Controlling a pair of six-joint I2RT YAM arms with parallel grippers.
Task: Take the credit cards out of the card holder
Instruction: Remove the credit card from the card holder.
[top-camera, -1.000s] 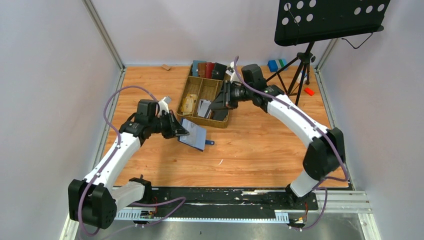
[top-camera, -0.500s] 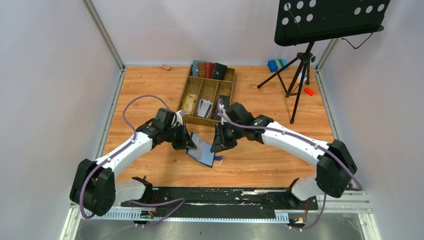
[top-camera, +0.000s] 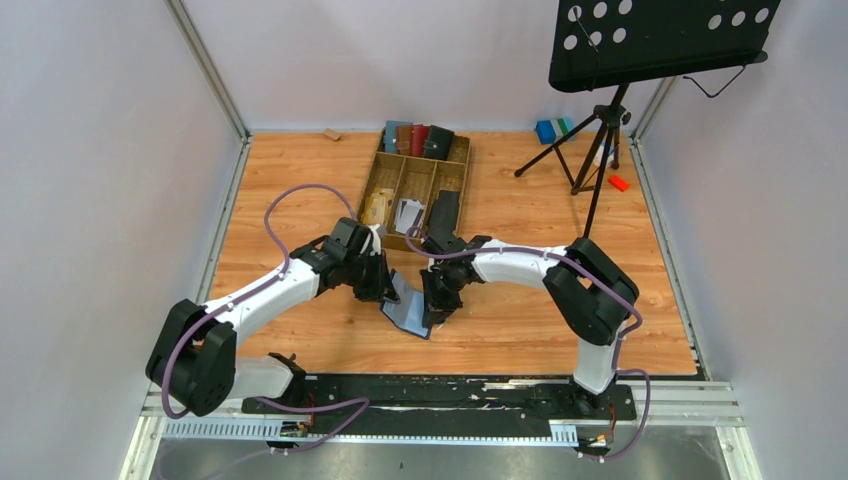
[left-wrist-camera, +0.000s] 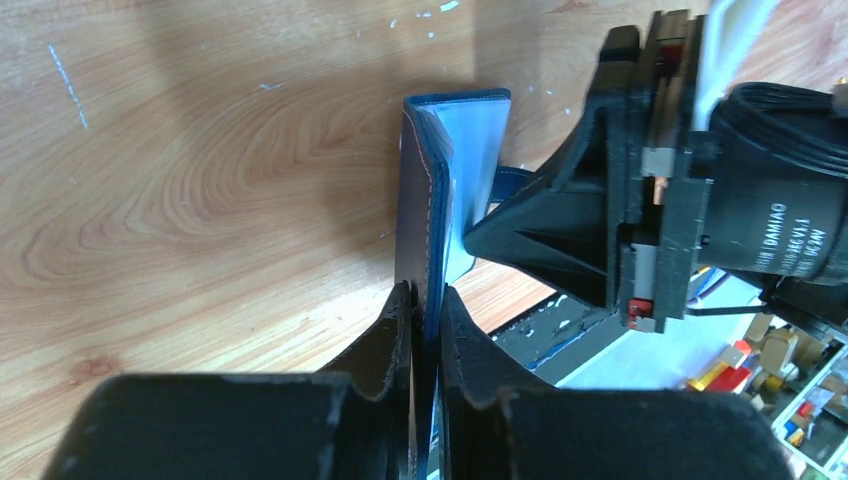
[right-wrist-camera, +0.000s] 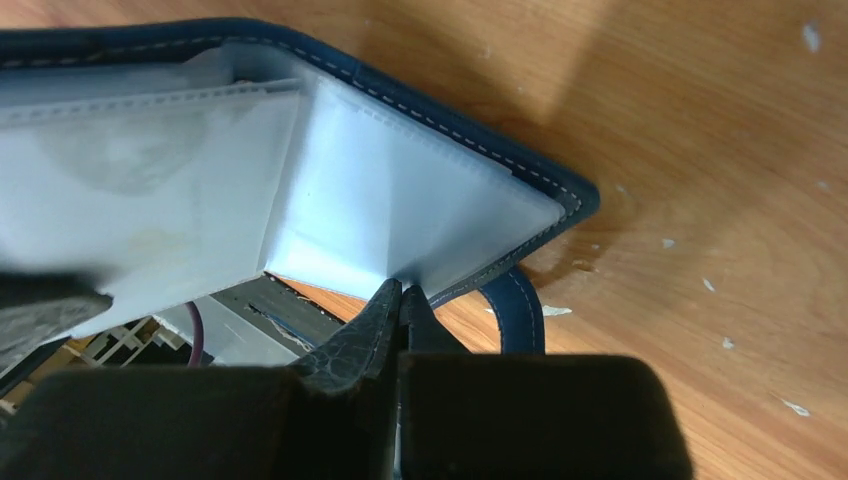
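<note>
Lettering (left-wrist-camera: 778, 225) "DAMIAO" on right gripper (right-wrist-camera: 400, 298), pinching card holder (left-wrist-camera: 422, 190).

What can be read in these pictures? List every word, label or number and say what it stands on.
"DAMIAO": white print, turned sideways, on the black motor housing of the right arm, seen in the left wrist view.
Finer print beside it: too small to read surely.
Dark print on the credit cards in the wooden tray: too small to read.
Card holder: no text shows.
</note>
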